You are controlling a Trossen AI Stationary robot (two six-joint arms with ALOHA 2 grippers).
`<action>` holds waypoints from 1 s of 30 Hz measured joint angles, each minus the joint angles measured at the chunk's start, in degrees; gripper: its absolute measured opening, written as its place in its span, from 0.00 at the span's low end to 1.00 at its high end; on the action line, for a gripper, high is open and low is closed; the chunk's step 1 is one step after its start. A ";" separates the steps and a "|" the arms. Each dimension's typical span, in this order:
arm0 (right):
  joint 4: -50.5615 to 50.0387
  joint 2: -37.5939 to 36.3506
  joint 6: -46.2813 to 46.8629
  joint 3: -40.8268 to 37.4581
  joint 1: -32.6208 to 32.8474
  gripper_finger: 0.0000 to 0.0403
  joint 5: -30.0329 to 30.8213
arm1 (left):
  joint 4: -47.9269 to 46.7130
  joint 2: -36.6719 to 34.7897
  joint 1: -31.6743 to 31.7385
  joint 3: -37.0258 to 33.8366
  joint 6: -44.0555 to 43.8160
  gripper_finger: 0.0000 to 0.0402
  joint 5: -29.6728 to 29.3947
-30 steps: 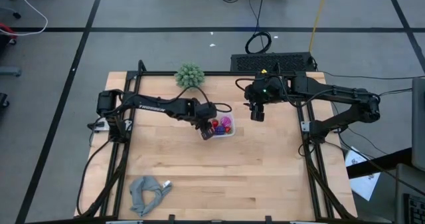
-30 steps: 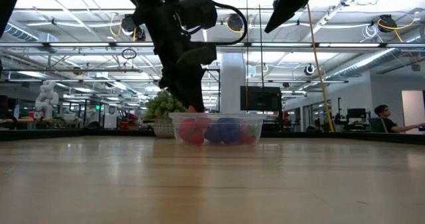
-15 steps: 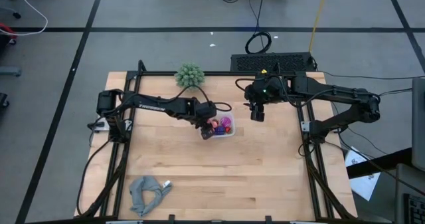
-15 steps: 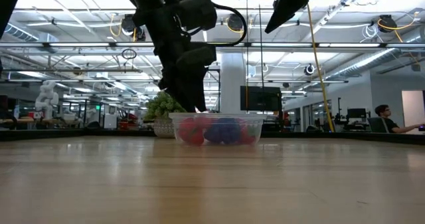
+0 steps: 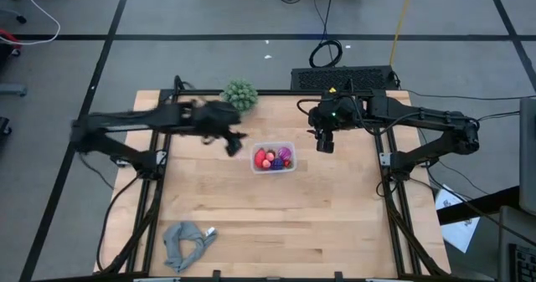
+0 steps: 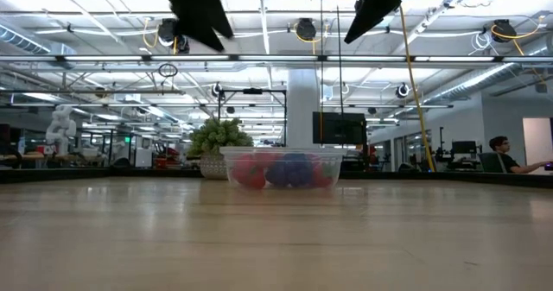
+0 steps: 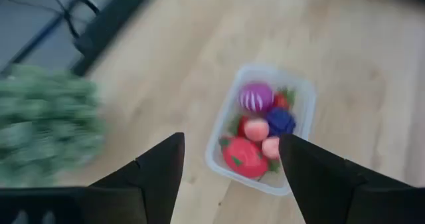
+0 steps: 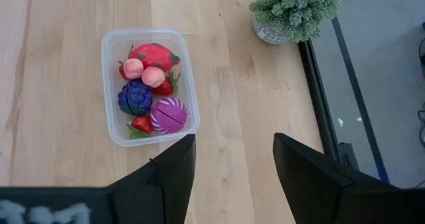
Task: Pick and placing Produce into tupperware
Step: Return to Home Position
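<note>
The clear tupperware (image 5: 274,157) sits on the table past its middle, holding the produce (image 8: 151,84): red, pink, dark purple and striped magenta pieces, several in all, also seen as produce (image 7: 259,127) in the left wrist view. My left gripper (image 5: 234,143) hangs open and empty, raised above the table to the left of the tupperware. My right gripper (image 5: 324,143) hovers open to the container's right, high above the table.
A green bushy ball plant (image 5: 239,94) stands at the far edge, close behind my left gripper. A grey cloth (image 5: 186,243) lies near the near-left corner. Black rails (image 5: 251,93) frame the table. Bare wood stretches between the container and the near edge.
My left gripper has risen out of the tupperware and pulled back fast toward the table's left, now clear of the container. The produce stays inside the tupperware. The right arm has kept still.
</note>
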 joint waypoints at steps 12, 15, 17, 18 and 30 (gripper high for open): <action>9.71 -5.65 -4.12 0.04 -0.09 0.48 6.24 | -4.28 -28.15 -6.21 0.03 -2.08 0.62 -6.58; 10.35 -9.71 -3.71 0.02 -0.09 0.48 6.29 | -7.54 -31.98 -8.32 0.03 -2.96 0.62 -8.68; 10.12 -12.76 -3.20 0.02 -0.09 0.48 6.29 | -9.19 -33.27 -9.55 -0.05 -3.31 0.62 -9.91; 10.09 -14.30 -2.98 0.02 -0.09 0.48 6.26 | -9.64 -33.90 -10.12 -0.19 -3.47 0.62 -10.20; -0.59 -32.01 5.88 0.02 0.00 0.48 1.10 | -13.52 -41.25 -14.60 -1.69 -3.03 0.62 -10.37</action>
